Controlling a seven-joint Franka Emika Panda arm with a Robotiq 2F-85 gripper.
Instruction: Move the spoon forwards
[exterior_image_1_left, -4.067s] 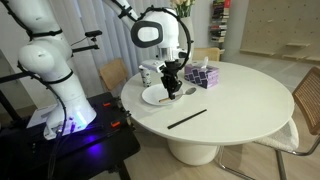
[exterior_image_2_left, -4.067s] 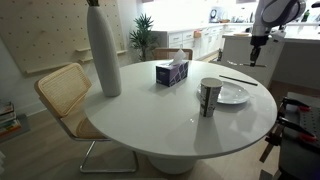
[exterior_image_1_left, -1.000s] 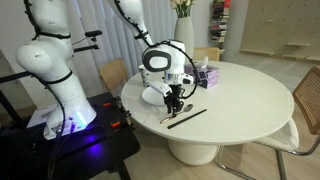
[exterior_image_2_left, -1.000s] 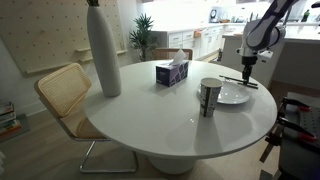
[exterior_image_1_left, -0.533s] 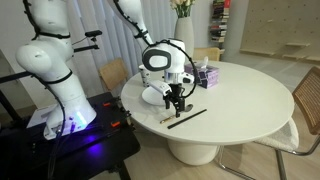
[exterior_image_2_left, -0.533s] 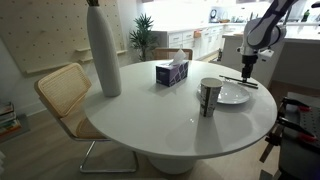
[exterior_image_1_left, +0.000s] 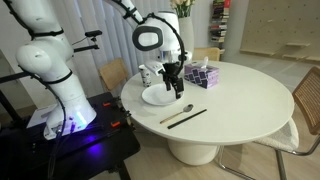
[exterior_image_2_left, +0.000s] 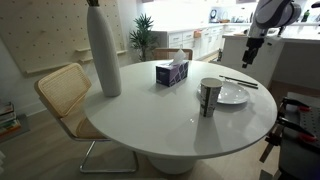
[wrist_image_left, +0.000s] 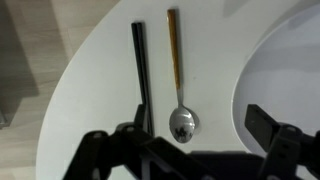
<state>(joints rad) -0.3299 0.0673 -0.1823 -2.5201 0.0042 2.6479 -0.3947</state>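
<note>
The spoon (wrist_image_left: 181, 118) lies flat on the white round table (wrist_image_left: 100, 60), its silver bowl nearest the camera and its brownish handle pointing away. In an exterior view the spoon (exterior_image_1_left: 179, 111) rests just in front of the white plate (exterior_image_1_left: 156, 96). My gripper (wrist_image_left: 180, 142) hangs open above the spoon's bowl with nothing between the fingers (wrist_image_left: 264, 124). In both exterior views the gripper (exterior_image_1_left: 173, 90) (exterior_image_2_left: 248, 55) is well clear of the tabletop, over the spoon.
A thin black stick (wrist_image_left: 140, 70) (exterior_image_1_left: 187, 118) lies beside the spoon, nearly parallel to it. The plate (wrist_image_left: 295, 80), a cup (exterior_image_2_left: 209, 96), a tissue box (exterior_image_2_left: 172, 73) and a tall white vase (exterior_image_2_left: 103, 50) stand on the table. Chairs (exterior_image_1_left: 308, 105) ring it.
The gripper opened and let go of the spoon, which now lies on the table. The arm then rose away from the tabletop.
</note>
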